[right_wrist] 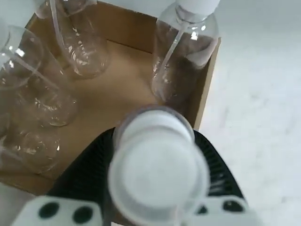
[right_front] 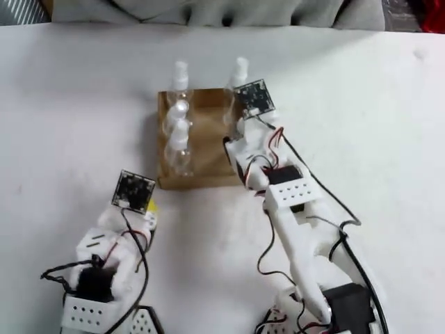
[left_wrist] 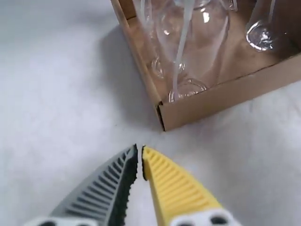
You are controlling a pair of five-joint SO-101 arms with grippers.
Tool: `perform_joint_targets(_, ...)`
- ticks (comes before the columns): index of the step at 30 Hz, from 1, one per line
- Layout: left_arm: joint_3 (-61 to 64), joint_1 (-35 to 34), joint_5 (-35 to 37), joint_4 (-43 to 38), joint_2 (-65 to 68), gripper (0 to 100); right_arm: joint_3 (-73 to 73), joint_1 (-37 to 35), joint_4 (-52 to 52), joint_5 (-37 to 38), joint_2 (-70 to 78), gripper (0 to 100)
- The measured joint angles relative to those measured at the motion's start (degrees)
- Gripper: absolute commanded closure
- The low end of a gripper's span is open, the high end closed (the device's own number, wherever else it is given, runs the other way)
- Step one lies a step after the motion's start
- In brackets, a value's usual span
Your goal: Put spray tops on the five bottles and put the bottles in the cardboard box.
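Nearly done: four topped bottles (right_front: 179,133) standing in the cardboard box (right_front: 201,182), fifth bottle (right_wrist: 157,160) clamped in right jaws over the box, only release remaining. Idle beside the box, left jaws together.

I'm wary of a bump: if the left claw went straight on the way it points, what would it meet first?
The left claw would likely hit the cardboard box near its closest corner; bare table lies between. Depth unclear.
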Motion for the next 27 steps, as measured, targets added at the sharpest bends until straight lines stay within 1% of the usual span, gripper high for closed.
perform_joint_targets(6,0.0,0.0,0.0,0.0,0.0,98,0.0,-1.2,-1.5,1.1,1.9,98.1)
perform_joint_targets(20,0.0,0.0,0.0,0.0,0.0,98,0.0,-1.2,-1.8,1.2,2.7,97.9)
perform_joint_targets(22,0.0,0.0,0.0,0.0,0.0,98,0.0,-1.2,-1.8,1.4,2.7,95.3)
perform_joint_targets(27,0.0,0.0,0.0,0.0,0.0,98,0.0,-1.7,-1.8,1.3,2.7,81.6)
